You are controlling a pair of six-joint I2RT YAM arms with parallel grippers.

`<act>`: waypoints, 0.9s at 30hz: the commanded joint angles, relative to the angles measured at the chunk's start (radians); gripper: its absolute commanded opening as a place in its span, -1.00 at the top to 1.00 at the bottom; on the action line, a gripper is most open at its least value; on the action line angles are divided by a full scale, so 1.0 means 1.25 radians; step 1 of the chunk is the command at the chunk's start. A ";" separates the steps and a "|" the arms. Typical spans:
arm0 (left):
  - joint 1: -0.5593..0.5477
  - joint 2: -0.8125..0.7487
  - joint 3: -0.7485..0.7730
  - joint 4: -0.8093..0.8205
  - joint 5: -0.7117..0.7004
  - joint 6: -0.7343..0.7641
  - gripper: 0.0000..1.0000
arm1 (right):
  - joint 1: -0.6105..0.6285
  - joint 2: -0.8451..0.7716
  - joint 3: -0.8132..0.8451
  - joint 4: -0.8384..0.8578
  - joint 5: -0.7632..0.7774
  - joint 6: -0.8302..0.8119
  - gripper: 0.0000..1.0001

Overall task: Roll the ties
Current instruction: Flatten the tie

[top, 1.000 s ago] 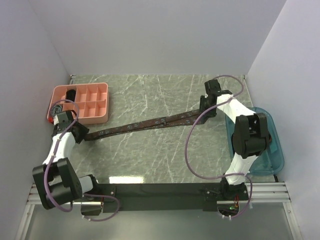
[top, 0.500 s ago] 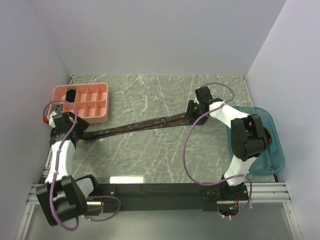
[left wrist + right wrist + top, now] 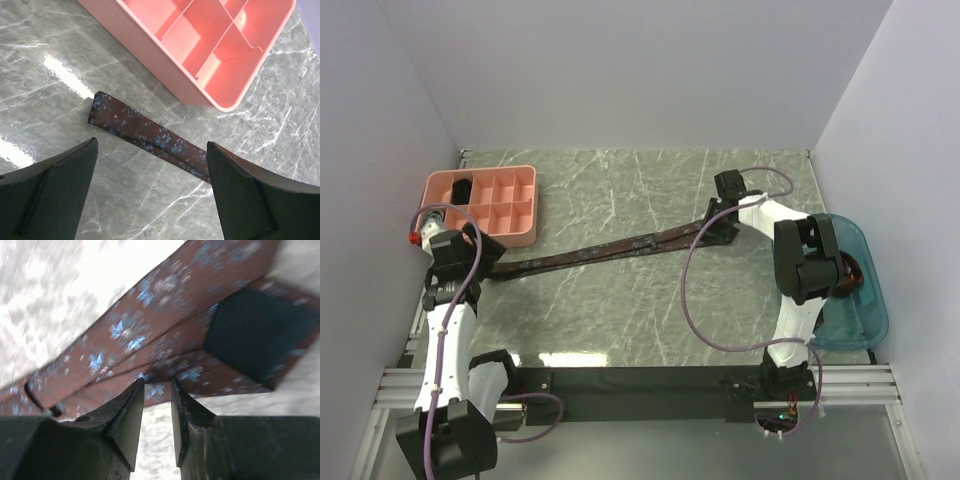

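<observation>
- The long maroon-brown floral-patterned fabric tie (image 3: 600, 250) is laid out flat and unrolled, diagonally across the grey-green marbled table (image 3: 620, 320).
- Its narrow end is just beside the pink plastic compartment tray (image 3: 150, 50), apart from it. Its wide end is at the right, under the right arm.
- Left end effector (image 3: 151, 149): fingers spread wide and nothing held. It hovers over the narrow end, which is seen between the fingers on the table.
- Right end effector (image 3: 157, 385): fingers drawn close with a slim gap, tips at the edge of the wide end, where dark lining is exposed. Whether fabric is pinched cannot be told.
- Step judged: straightening and laying out is about done; rolling is not yet started and no coil is formed.
- Next move, judged: one end has to be pinched and turned over onto itself, probably the narrow one, given the wide-apart left fingers.
- A low approach is needed, since the fabric lies flush on the table.
- The far end should be pinned or kept lightly taut so that the coil is wound tight.
</observation>
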State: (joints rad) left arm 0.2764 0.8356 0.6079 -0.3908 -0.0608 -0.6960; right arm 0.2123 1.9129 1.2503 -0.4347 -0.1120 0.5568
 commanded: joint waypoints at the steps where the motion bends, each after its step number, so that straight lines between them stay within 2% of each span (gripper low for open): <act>1: -0.011 -0.003 0.002 0.005 -0.008 0.011 -0.90 | -0.015 0.023 0.055 -0.071 0.088 0.020 0.28; 7: -0.020 -0.009 0.002 0.008 -0.002 0.012 -0.90 | -0.062 0.089 0.158 -0.155 0.136 0.028 0.25; 11: -0.026 -0.012 0.002 0.013 -0.002 0.012 -0.90 | -0.095 0.157 0.288 -0.218 0.156 0.015 0.25; 15: -0.028 0.000 0.002 0.021 0.012 0.012 -0.90 | -0.116 0.191 0.363 -0.238 0.222 0.004 0.25; 18: -0.032 0.003 0.000 0.027 0.024 0.013 -0.90 | -0.151 0.202 0.402 -0.222 0.206 0.014 0.25; 21: -0.035 0.002 -0.002 0.029 0.028 0.014 -0.90 | -0.150 0.158 0.385 -0.175 0.188 0.003 0.25; 27: -0.036 0.008 -0.002 0.037 0.041 0.014 -0.93 | -0.094 -0.015 0.148 -0.019 0.117 0.069 0.19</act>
State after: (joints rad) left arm 0.2359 0.8379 0.6079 -0.3801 -0.0315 -0.6941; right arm 0.0402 2.0296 1.5261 -0.5697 0.0776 0.5930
